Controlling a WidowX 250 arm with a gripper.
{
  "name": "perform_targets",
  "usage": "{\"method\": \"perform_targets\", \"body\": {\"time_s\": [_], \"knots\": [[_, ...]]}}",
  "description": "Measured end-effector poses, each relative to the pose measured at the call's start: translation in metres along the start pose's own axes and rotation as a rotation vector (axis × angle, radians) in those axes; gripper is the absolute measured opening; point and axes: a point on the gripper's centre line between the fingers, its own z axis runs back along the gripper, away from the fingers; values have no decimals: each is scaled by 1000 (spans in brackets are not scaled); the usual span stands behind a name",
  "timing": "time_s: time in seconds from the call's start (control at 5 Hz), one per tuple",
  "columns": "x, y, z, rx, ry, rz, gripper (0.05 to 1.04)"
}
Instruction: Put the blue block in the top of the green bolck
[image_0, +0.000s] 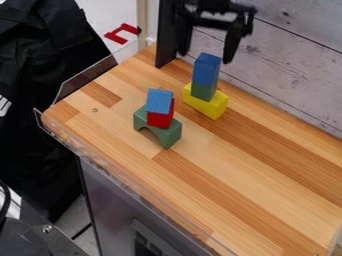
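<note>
Open, my gripper (205, 57) hangs at the top of the camera view, its two fingers apart on either side of the upper end of a tall blue block (206, 69); contact cannot be told. That blue block stands upright on a small green block (202, 91), which rests on a yellow block (210, 106). To the left and nearer the camera is a second stack: a green arch block (171, 136) at the bottom, a red block (160, 119) on it and another blue block (159, 101) on top.
The wooden tabletop (247, 165) has a clear plastic rim along its left and front edges. A grey plank wall (294, 65) runs behind it. A dark upright post (165, 37) stands at the back left, beside the gripper.
</note>
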Motion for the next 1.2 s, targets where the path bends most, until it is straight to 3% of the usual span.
{"method": "perform_targets", "body": {"time_s": [0.4,0.6,1.0,1.2], "knots": [[-22,-10,54,77,-113,-58,1000],[-45,-26,67,111,-148,-123,999],[-70,-30,27,89,-48,-130,999],[-68,-19,10,75,-31,-79,999]]}}
